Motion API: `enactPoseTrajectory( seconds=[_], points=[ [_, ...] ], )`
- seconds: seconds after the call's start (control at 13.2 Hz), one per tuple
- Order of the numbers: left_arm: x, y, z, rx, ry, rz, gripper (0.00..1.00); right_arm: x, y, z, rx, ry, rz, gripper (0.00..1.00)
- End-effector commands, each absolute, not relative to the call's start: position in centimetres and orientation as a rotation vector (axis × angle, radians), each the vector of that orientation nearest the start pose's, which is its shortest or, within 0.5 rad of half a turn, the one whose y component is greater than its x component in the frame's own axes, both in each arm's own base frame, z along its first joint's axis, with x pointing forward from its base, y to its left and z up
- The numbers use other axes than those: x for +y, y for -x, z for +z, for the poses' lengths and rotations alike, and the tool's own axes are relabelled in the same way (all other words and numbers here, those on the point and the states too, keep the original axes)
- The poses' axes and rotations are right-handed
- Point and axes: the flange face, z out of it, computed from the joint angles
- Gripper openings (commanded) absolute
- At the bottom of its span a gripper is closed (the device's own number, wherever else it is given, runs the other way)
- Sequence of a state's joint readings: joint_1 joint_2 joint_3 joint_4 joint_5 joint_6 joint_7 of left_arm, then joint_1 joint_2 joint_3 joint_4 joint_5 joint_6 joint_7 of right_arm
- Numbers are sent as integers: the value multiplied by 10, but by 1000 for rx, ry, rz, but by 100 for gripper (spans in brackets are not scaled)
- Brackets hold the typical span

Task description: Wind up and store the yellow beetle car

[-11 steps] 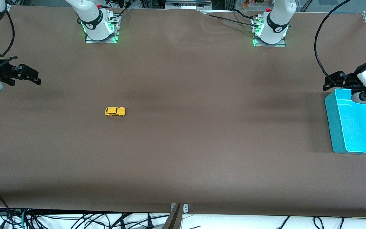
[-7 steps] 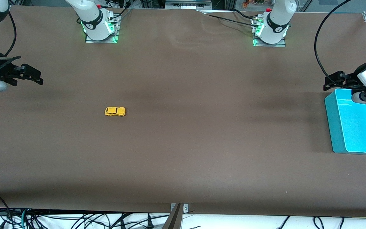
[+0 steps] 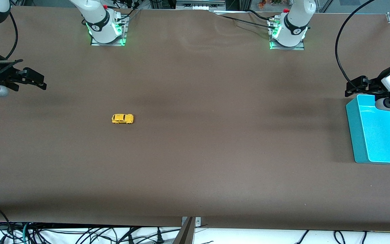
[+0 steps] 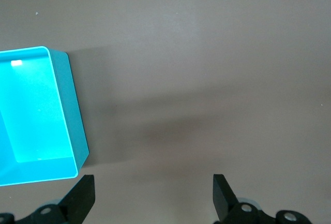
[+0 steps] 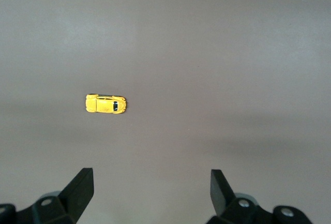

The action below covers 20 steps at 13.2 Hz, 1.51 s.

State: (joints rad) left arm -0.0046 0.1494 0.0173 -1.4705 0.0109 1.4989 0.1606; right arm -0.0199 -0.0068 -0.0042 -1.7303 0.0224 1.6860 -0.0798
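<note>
The yellow beetle car (image 3: 123,118) stands on the brown table toward the right arm's end; it also shows in the right wrist view (image 5: 105,104). My right gripper (image 3: 32,80) is open and empty, up in the air over the table's edge at the right arm's end, well apart from the car. Its fingertips (image 5: 83,185) frame bare table in the right wrist view. My left gripper (image 3: 354,86) is open and empty, over bare table beside the turquoise bin (image 3: 354,132). The bin also shows in the left wrist view (image 4: 72,105).
The turquoise bin stands at the left arm's end of the table and nothing lies in the part of it that shows. Both arm bases (image 3: 107,27) (image 3: 288,30) stand along the table's edge farthest from the front camera. Cables hang below the edge nearest the camera.
My right gripper has drifted slightly toward the middle of the table. The car, the bin and the left arm have not moved.
</note>
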Motion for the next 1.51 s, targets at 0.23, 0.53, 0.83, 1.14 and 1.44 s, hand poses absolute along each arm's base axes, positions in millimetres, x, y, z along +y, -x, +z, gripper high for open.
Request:
enactPoseTrajectory(
  seconds=[0.23, 0.53, 0.83, 1.14, 1.44],
  points=[
    [10, -591, 579, 227, 3147, 180, 100, -9, -545, 567, -65, 3117, 46, 100],
    [10, -591, 579, 227, 3147, 180, 100, -9, -546, 568, -70, 3121, 44, 100],
    [9, -591, 579, 230, 3147, 180, 100, 1, -544, 571, -99, 3122, 35, 100],
    [10, -591, 579, 227, 3147, 180, 100, 1, -544, 571, -99, 3122, 37, 100],
    [9, -595, 582, 230, 3146, 165, 100, 1, -544, 571, -99, 3122, 40, 100]
  ],
)
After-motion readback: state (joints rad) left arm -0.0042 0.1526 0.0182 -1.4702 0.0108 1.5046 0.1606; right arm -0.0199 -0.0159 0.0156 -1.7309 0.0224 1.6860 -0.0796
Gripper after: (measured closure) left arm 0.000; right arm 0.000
